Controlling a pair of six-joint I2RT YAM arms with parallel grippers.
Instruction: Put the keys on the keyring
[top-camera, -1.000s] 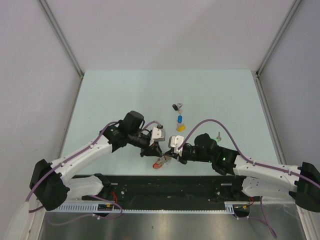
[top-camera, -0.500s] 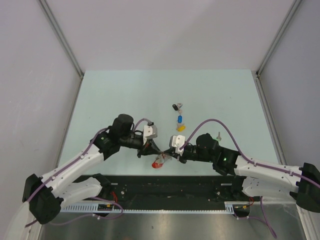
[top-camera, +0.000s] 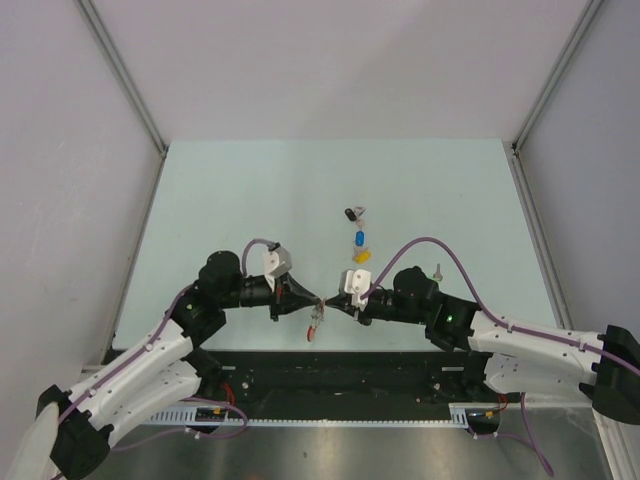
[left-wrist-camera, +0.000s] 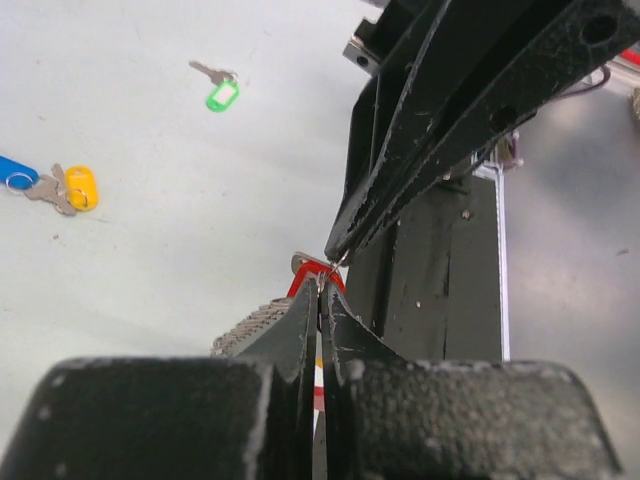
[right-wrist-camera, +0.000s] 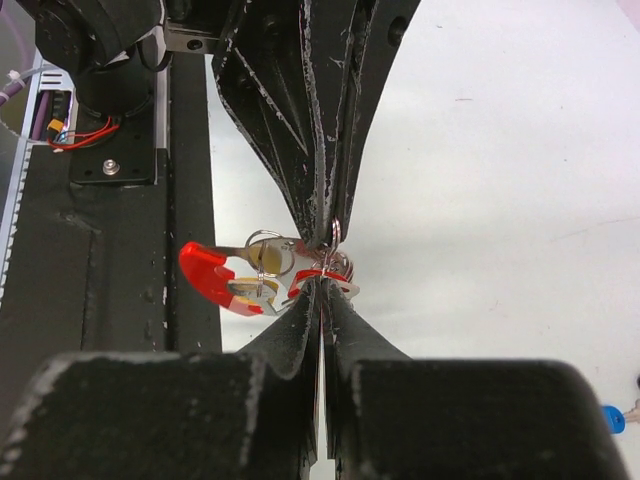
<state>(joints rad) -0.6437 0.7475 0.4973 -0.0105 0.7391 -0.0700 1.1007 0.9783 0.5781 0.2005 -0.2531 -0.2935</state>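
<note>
The keyring (right-wrist-camera: 212, 278), a red curved band with silvery rings and keys on it, hangs between the two grippers near the table's front edge, also in the top view (top-camera: 315, 328). My left gripper (top-camera: 314, 300) is shut on it from the left; in the left wrist view (left-wrist-camera: 322, 285) its tips meet over a red sliver (left-wrist-camera: 309, 274). My right gripper (top-camera: 334, 303) is shut on it from the right, tip to tip with the left (right-wrist-camera: 322, 281). Loose keys lie on the table: black (top-camera: 350, 213), blue (top-camera: 360, 238), yellow (top-camera: 362, 255), green (top-camera: 437, 270).
The black base rail (top-camera: 330, 372) with cables runs just below the grippers along the table's near edge. Grey walls close in the pale green table (top-camera: 240, 200) on three sides. The green key (left-wrist-camera: 222, 95) and yellow key (left-wrist-camera: 80, 187) lie beyond the left gripper.
My left gripper has closed on the keyring, and the left arm has turned and risen a little. The right arm has barely moved.
</note>
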